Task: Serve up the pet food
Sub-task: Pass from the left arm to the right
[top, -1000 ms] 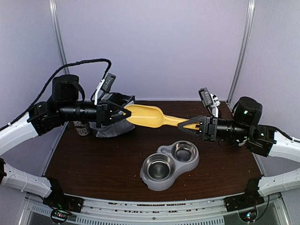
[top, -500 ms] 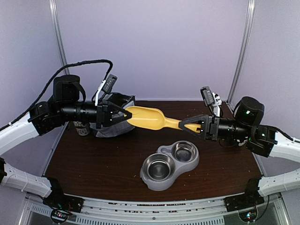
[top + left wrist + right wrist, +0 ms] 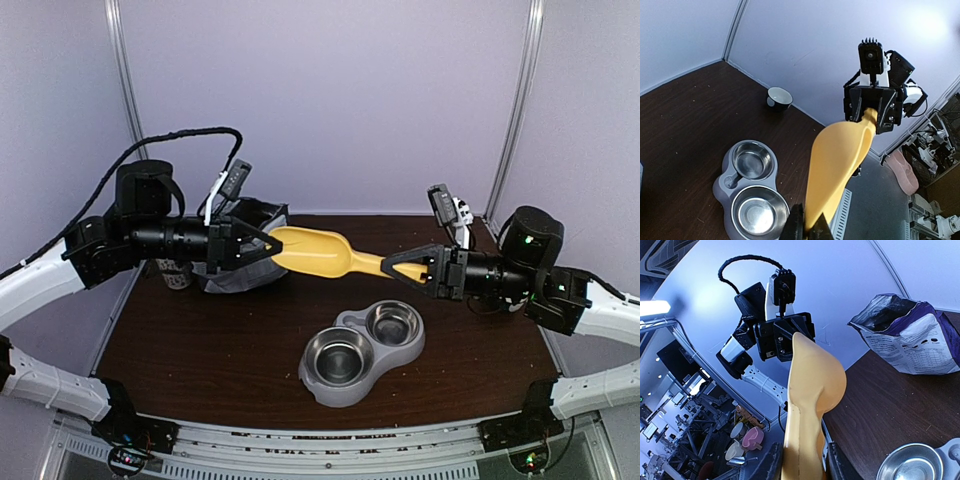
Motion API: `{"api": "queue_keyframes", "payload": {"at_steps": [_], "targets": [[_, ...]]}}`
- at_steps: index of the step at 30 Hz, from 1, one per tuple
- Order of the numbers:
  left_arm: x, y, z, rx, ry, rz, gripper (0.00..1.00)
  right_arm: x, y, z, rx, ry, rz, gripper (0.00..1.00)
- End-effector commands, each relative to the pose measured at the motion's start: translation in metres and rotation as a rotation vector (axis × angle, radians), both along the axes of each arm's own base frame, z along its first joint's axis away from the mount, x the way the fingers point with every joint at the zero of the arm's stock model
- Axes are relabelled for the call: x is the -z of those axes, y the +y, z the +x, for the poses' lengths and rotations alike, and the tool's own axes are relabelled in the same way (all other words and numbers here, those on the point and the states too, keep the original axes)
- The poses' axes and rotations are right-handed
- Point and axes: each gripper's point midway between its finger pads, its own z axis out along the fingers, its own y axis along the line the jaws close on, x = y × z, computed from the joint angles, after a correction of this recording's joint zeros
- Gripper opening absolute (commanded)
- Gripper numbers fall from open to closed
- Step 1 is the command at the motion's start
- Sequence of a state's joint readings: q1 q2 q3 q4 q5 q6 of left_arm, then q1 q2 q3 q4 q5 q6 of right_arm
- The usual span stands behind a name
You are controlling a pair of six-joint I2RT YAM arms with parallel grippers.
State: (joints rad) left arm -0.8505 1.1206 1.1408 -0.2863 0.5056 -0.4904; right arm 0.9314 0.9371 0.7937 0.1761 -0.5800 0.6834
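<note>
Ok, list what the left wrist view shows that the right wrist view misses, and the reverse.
Left wrist only: the right gripper on the handle of the yellow scoop, a dark cup by the wall, both bowls of the double-bowl feeder. Right wrist only: the left gripper at the scoop's front end, the open purple-and-white bag. Both: the scoop, the brown table, part of the feeder.
</note>
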Motion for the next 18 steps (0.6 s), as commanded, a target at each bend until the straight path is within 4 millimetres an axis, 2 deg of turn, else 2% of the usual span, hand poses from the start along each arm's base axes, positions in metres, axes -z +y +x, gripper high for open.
{"api": "queue_keyframes", "payload": {"at_steps": [1,3,5,6,9,10,12,14,18], "targets": [[-0.015,-0.003,0.006,-0.013,-0.031,-0.037,0.00,0.001,0.001,-0.001,-0.003,-0.011,-0.003,0.24],[-0.012,-0.001,0.008,-0.027,-0.034,-0.025,0.01,0.009,0.000,0.005,0.033,-0.017,-0.035,0.22],[-0.011,0.001,0.009,-0.043,-0.042,-0.016,0.10,0.013,-0.002,0.009,0.060,-0.021,-0.044,0.19],[-0.011,0.003,0.010,-0.056,-0.048,-0.011,0.20,0.013,-0.002,0.011,0.069,-0.023,-0.040,0.17],[-0.009,0.011,0.015,-0.104,-0.063,0.003,0.63,0.010,-0.003,0.014,0.092,-0.028,-0.026,0.09],[-0.010,0.015,0.015,-0.116,-0.072,0.009,0.73,0.011,-0.004,0.016,0.104,-0.029,-0.027,0.07],[-0.008,0.022,0.017,-0.140,-0.085,0.039,0.86,0.013,-0.008,0.023,0.152,-0.034,-0.040,0.03],[-0.010,0.032,0.020,-0.174,-0.115,0.080,0.93,0.016,-0.015,0.034,0.220,-0.035,-0.061,0.00],[-0.020,0.067,0.039,-0.285,-0.205,0.220,0.97,0.022,-0.029,0.051,0.325,-0.023,-0.076,0.00]]}}
